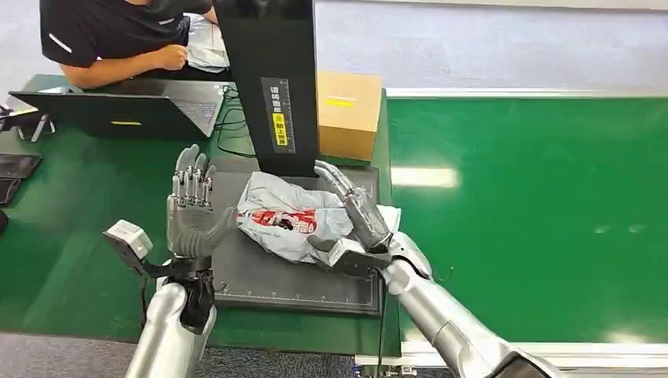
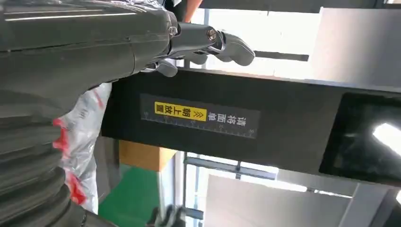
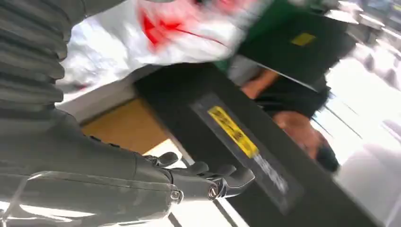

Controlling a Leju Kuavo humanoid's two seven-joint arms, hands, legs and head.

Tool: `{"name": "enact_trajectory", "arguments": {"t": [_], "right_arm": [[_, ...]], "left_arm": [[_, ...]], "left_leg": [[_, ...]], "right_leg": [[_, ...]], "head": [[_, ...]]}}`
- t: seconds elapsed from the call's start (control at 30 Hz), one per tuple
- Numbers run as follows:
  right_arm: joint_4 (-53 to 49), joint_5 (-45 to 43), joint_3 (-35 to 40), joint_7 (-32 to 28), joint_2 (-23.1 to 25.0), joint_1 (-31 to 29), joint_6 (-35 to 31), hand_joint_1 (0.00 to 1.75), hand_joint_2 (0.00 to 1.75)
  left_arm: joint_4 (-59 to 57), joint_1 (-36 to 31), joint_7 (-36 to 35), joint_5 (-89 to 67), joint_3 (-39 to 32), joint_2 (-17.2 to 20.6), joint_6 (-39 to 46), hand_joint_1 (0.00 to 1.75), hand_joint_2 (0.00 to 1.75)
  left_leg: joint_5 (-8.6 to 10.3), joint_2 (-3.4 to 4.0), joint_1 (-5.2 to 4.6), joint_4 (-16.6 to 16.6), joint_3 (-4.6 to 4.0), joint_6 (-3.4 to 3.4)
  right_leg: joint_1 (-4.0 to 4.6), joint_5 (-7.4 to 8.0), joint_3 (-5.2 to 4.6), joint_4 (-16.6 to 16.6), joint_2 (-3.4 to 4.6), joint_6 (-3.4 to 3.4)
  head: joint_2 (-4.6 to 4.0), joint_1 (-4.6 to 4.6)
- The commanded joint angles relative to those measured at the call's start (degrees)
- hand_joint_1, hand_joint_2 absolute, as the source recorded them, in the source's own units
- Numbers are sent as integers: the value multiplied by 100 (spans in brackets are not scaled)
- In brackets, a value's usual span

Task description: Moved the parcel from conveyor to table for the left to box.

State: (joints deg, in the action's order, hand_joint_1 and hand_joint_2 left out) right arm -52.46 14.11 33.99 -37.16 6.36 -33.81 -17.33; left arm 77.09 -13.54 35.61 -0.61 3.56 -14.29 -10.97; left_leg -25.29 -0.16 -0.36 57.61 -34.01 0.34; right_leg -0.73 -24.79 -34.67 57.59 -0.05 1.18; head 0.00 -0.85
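A crumpled grey poly-bag parcel with red print lies on the black scale plate in front of the black scanner post. My left hand stands upright just left of the parcel, fingers straight and apart, holding nothing. My right hand is at the parcel's right side, fingers extended, thumb against the bag's edge. The parcel appears beside the left hand in the left wrist view. In the right wrist view the parcel lies beyond the right hand.
A cardboard box stands behind the scale, right of the post. The green conveyor belt runs to the right. A person sits at the back left behind a laptop on the green table.
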Motion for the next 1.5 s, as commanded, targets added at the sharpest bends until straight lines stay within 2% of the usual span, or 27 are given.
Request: {"name": "enact_trajectory", "arguments": {"t": [0.03,0.1,0.23,0.37,0.43,0.67,1.03,1.5], "right_arm": [[-1629,-1080,-617,-284,-210,687,911,0,175],[-1803,-1355,-882,-284,-228,881,1341,0,175],[-1990,-1271,-996,-284,-289,1040,1397,0,175],[-2115,-1312,-1394,-249,-193,1259,1787,0,175],[-2036,-1442,-1643,-17,-130,1319,2073,0,175],[-1611,-1443,-1863,114,-74,1332,2678,0,175],[-1615,-1378,-2337,156,5,1423,2878,0,175],[-1650,-1253,-2492,166,61,1508,2851,0,175]], "left_arm": [[70,-10,-35,-80,181,151,-41,0,175],[-6,-46,-57,-157,260,166,-70,0,175],[-78,-83,-71,-200,304,163,-86,0,175],[-120,-104,-115,-354,368,213,-155,0,175],[-287,-175,-238,-759,520,280,-45,0,175],[-514,-330,-288,-2070,1223,435,87,0,175],[-1426,-701,-563,-3282,1878,488,-215,0,175],[-2447,-1089,-969,-3636,1894,351,-135,0,175]], "left_leg": [[3,-17,3,-3,3,-6],[4,-22,3,-6,8,-10],[4,-22,4,-8,9,-9],[4,-19,3,-8,9,-10],[5,-20,2,-10,11,-11],[6,-17,1,-10,13,-9],[6,-15,0,-14,17,-11],[3,-8,1,-8,11,-8]], "right_leg": [[2,-4,9,-4,-18,-4],[3,-4,14,-6,-23,-7],[3,-3,18,-10,-23,-6],[3,-3,17,-9,-20,-7],[1,-3,17,-8,-21,-8],[1,-1,19,-9,-18,-6],[0,0,20,-11,-16,-8],[1,0,13,-7,-8,-6]], "head": [[0,2],[0,0],[0,0],[0,0],[0,0],[0,0],[0,0],[0,0]]}}
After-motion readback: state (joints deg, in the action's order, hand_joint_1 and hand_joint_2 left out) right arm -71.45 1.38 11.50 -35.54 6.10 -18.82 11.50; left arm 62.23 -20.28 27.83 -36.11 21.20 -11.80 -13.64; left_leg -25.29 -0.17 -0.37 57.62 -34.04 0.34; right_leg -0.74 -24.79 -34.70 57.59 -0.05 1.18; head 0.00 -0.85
